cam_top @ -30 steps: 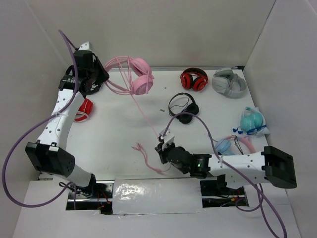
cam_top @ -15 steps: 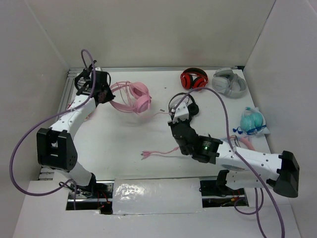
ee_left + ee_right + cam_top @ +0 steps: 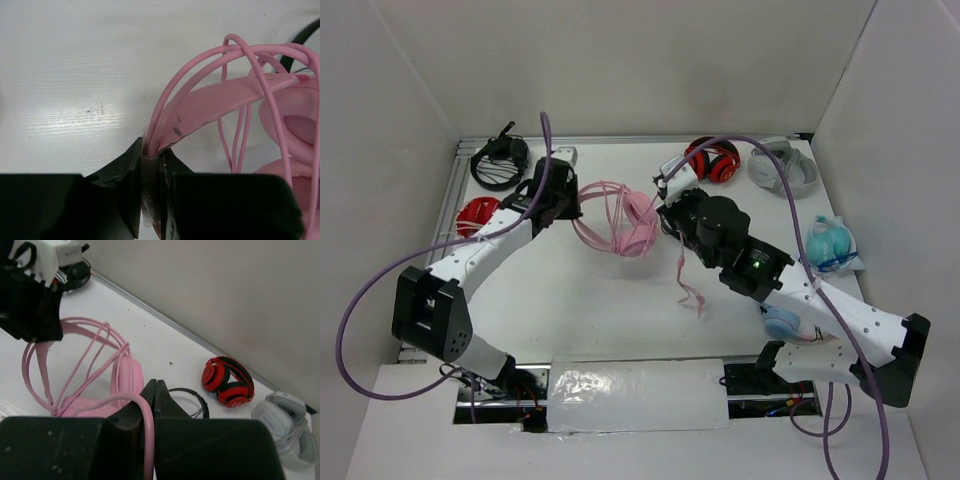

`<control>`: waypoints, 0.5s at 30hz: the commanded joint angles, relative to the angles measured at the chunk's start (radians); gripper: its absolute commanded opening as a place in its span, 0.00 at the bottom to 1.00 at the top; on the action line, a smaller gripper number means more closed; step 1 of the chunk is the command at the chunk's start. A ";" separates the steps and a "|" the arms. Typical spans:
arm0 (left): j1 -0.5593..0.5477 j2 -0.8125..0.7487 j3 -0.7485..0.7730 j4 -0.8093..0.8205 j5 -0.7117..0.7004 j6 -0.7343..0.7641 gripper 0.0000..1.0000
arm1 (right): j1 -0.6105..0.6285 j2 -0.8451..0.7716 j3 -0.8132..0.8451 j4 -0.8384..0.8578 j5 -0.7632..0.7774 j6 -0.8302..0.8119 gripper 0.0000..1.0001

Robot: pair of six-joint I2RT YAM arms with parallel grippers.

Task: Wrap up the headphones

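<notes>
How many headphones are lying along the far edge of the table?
3: black headphones in the far left corner, red headphones and grey headphones side by side at the far right. Others may be hidden.

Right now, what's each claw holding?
Left gripper: shut on the wire headband of the light-pink cushioned headphones.
Right gripper: shut on their thin pink cable.

No text, label, brand or number can be read.

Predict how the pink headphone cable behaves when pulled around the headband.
Probably floppy: the cable droops below the right gripper. Likely thin and smooth, so it may slide through the fingers. It could snag on the headband wires pinched by the left gripper.
</notes>
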 commanded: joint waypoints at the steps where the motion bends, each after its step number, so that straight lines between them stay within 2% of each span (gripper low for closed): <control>1: -0.052 -0.045 -0.012 0.103 0.028 0.080 0.00 | -0.067 0.011 0.063 0.061 -0.150 -0.104 0.00; 4: -0.104 -0.068 -0.032 0.115 0.066 0.140 0.00 | -0.118 0.026 0.086 0.061 -0.297 -0.155 0.00; 6: -0.115 -0.083 -0.046 0.134 0.118 0.178 0.00 | -0.149 0.035 0.098 0.076 -0.310 -0.178 0.00; 11: -0.215 -0.222 -0.144 0.221 0.324 0.330 0.00 | -0.311 0.118 0.158 0.061 -0.507 -0.212 0.00; 15: -0.294 -0.327 -0.207 0.258 0.424 0.392 0.00 | -0.414 0.193 0.183 0.015 -0.684 -0.175 0.00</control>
